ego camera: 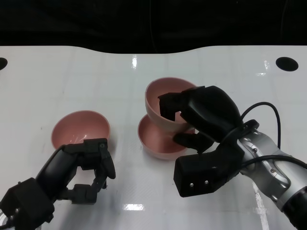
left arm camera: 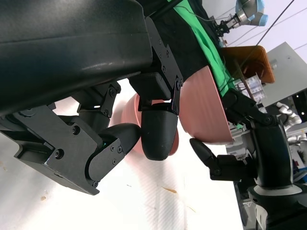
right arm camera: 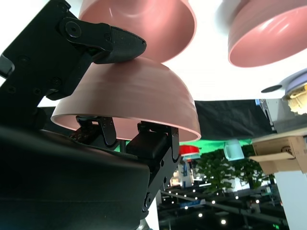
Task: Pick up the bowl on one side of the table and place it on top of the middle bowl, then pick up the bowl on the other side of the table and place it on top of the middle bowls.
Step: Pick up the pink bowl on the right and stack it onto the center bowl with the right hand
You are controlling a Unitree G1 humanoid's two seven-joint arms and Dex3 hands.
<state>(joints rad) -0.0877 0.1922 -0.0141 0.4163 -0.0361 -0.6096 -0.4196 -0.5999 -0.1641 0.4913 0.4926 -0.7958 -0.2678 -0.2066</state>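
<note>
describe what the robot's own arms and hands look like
Both are matte black robot hands with chunky, rounded fingers and visible screws. The right robot hand joins a silver metal forearm, with a thin black cable looping over its wrist. The left robot hand shows only black casing.

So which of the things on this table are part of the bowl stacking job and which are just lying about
Part of the job:
- held bowl, tilted, gripped by the right hand over the middle bowl
- left-side bowl, on the table, not yet picked up
- left hand, holding nothing, beside that bowl

Just there:
- white table
- two dark holes near its far corners
</note>
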